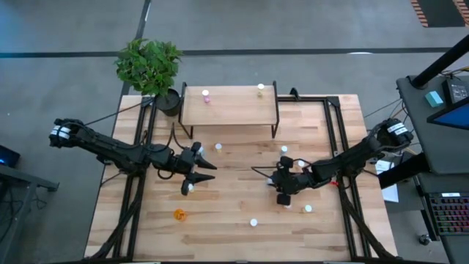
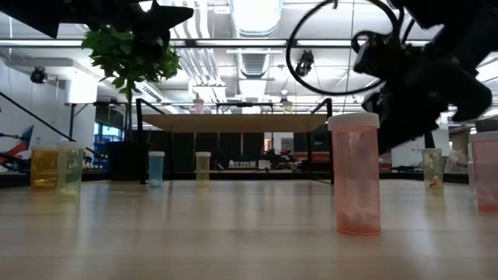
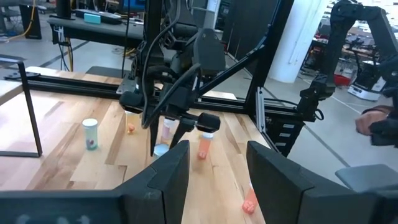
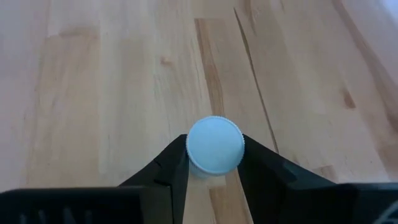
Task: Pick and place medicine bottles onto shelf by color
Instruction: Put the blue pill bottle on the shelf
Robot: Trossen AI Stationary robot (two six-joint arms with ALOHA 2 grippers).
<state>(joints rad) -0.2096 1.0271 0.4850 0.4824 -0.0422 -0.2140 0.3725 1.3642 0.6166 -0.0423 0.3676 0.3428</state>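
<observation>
My right gripper [image 4: 213,154] is shut on a small bottle with a bluish-white cap [image 4: 215,142], which stands on the wooden table right of centre. In the high view the bottle's cap shows at this gripper's fingertips. My left gripper [image 1: 207,174] hovers left of centre, open and empty [image 3: 217,155], pointing toward the right arm. The shelf [image 1: 229,106] stands at the table's far side with a white-capped pink bottle [image 1: 206,94] and a yellowish one [image 1: 260,89] upright on its top. Other bottles stand loose on the table, among them an orange one [image 1: 179,214] and a pink one [image 2: 355,175]. My right gripper pinches the bottle at its round cap, one finger on each side of the cap's rim [image 4: 190,149]. The fingers come slanting down from the table's right side. The bottle stands upright; its body and foot are hidden under the cap.
Loose bottles stand near the right gripper [image 1: 300,163], [image 1: 284,149], [image 1: 308,208], and one near the front edge [image 1: 253,221]. Another stands near the shelf's legs [image 1: 218,147]. A potted plant [image 1: 150,64] sits at the far left corner. Black frame rails run along both table sides.
</observation>
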